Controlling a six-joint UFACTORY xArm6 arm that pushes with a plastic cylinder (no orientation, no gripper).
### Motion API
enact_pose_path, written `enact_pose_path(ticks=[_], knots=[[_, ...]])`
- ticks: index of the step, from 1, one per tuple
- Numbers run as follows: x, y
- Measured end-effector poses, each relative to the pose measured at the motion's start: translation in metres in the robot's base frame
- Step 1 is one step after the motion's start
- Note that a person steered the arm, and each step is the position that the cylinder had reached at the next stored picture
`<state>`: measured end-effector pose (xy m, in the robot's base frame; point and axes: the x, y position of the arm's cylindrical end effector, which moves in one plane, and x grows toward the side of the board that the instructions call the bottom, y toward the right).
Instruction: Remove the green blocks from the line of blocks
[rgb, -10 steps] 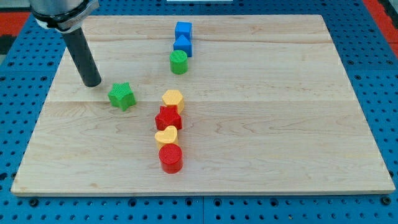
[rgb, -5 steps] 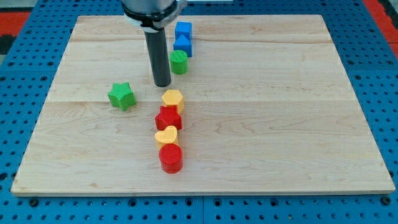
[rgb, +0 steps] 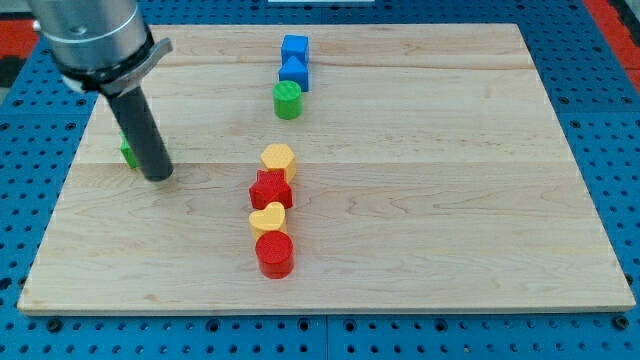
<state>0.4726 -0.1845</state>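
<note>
Pale wooden board (rgb: 450, 200), lying on a blue pegboard surface (rgb: 20, 200).

Dark straight rod, my tip (rgb: 158, 176), resting on the board's left part, well apart from the line of blocks. No claw fitted: nothing opening, nothing closing, nothing being held.

Green block, shape not readable (rgb: 127, 152), showing only as a sliver behind the rod, toward the view's left, touching or just beside the rod's lower part; cannot tell which. Sitting well apart from the line.

Green cylinder block (rgb: 287, 100), standing in the upper part of the line, just below the two blue blocks, touching or nearly touching the lower one.

Blue cube block (rgb: 294, 48), lying nearest the view's top.

Second blue block, angular (rgb: 294, 72), sitting directly below the cube and touching it.

Yellow hexagonal block (rgb: 278, 159), lying below the green cylinder across a bare gap, heading the lower group.

Red star-shaped block (rgb: 270, 189), touching the yellow hexagon from below.

Yellow heart-shaped block (rgb: 267, 216), sitting between the red star and the last piece, touching both.

Red cylinder block (rgb: 274, 254), closing the line toward the view's bottom.
</note>
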Motion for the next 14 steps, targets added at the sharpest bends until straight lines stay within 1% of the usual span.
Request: enact_pose_path(ticks=[1,2,3,4,5,6,7,8,9,10,11,12,13,14], knots=[[0.02,-0.017],[0.008,-0.025],[0.007,0.008],[-0.02,0.012],[-0.057,0.012],[-0.082,0.001],[-0.074,-0.03],[-0.069,-0.031],[-0.102,-0.002],[-0.106,-0.008],[-0.078,0.05],[-0.085,0.135],[-0.112,0.206],[-0.128,0.166]])
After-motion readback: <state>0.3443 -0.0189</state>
